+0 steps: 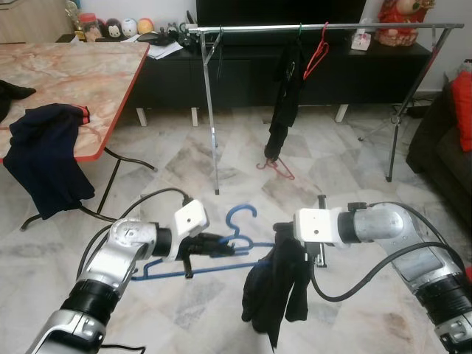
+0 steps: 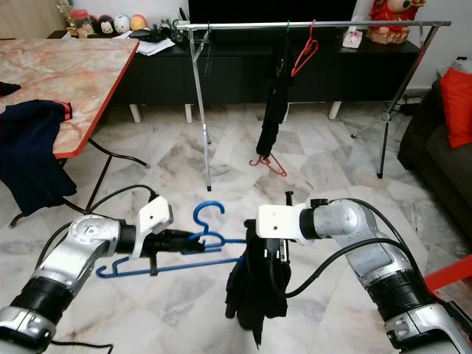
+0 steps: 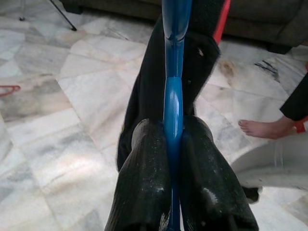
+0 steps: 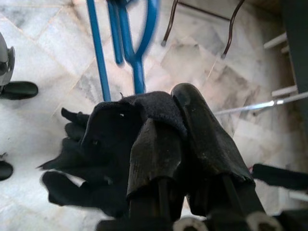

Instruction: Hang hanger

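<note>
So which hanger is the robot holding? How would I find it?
Look low, in front of the metal clothes rack, above the marble floor. Between the two silver arms, the left gripper clamps a blue hanger. The other hangers are red or green.

So the left gripper (image 1: 221,244) has the hanger (image 1: 221,254) pinched, with the right gripper (image 1: 290,227) just right of it holding the garment (image 1: 276,291). The rack (image 1: 324,28) stands well ahead of both, table (image 1: 81,74) off to the left.

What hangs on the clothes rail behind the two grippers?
On the rail hang a black garment, its green hanger hook showing, and an empty red hanger. The hanger's body is covered by the garment.
</note>
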`<state>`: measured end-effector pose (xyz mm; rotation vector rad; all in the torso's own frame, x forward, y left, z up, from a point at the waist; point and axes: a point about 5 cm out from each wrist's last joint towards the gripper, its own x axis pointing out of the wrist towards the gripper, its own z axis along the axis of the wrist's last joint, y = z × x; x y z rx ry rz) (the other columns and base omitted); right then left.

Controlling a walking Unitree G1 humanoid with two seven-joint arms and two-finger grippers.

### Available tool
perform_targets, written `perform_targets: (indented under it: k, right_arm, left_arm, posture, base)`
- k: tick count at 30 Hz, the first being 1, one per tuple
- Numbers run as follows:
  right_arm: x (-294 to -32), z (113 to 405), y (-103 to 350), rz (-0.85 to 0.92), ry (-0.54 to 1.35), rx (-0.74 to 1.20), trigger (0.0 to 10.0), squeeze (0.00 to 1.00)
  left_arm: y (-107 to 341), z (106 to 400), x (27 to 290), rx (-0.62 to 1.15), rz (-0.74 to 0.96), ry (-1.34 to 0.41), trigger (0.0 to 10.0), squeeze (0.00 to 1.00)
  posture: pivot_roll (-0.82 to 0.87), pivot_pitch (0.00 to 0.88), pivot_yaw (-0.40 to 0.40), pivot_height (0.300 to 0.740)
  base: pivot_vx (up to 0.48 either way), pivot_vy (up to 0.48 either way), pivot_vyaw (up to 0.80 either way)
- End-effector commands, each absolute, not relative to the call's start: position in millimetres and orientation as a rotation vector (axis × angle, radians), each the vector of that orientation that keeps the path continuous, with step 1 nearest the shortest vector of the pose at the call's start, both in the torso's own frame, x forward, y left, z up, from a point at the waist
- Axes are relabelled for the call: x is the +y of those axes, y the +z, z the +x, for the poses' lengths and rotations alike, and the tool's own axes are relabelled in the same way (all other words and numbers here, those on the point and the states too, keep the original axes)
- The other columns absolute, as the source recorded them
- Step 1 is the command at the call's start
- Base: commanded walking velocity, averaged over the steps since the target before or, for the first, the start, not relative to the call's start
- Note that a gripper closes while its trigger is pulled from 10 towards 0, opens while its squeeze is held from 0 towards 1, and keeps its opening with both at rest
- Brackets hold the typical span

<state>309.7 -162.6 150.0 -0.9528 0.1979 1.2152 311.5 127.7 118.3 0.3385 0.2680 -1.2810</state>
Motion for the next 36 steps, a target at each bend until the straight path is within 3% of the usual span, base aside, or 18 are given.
perform_targets:
  k: [1, 21, 24, 28, 32, 36]
  right_arm:
    - [-155, 310, 166, -0.946, 1.228, 0.116, 10.0, 0.00]
    - [-124, 291, 194, -0.828, 1.400, -0.034, 10.0, 0.00]
    - [-136, 298, 188, -0.883, 1.346, 0.017, 10.0, 0.00]
    - [-158, 309, 184, -0.986, 1.240, 0.103, 10.0, 0.00]
    - [-167, 312, 181, -1.001, 1.202, 0.147, 10.0, 0.00]
    - [-168, 313, 177, -1.032, 1.191, 0.159, 10.0, 0.00]
  left_arm:
    - [123, 312, 124, 0.244, 0.355, -1.302, 10.0, 0.00]
    - [131, 299, 102, 0.219, 0.194, -1.474, 10.0, 0.00]
    - [136, 291, 102, 0.222, 0.165, -1.542, 10.0, 0.00]
    - [130, 283, 112, 0.283, 0.309, -1.580, 10.0, 0.00]
    - [130, 281, 124, 0.333, 0.403, -1.604, 10.0, 0.00]
    - [133, 281, 127, 0.341, 0.393, -1.609, 10.0, 0.00]
  posture:
    - [-0.12, 0.000, -0.022, 0.740]
    - [-0.12, 0.000, -0.016, 0.740]
    - [-0.12, 0.000, -0.019, 0.740]
    - [-0.12, 0.000, -0.022, 0.740]
    - [-0.12, 0.000, -0.023, 0.740]
    - [-0.12, 0.000, -0.024, 0.740]
  base:
    - [0.000, 0.000, 0.00]
    - [0.000, 0.000, 0.00]
    - [0.000, 0.000, 0.00]
    - [0.000, 0.000, 0.00]
    - [0.000, 0.000, 0.00]
    - [0.000, 0.000, 0.00]
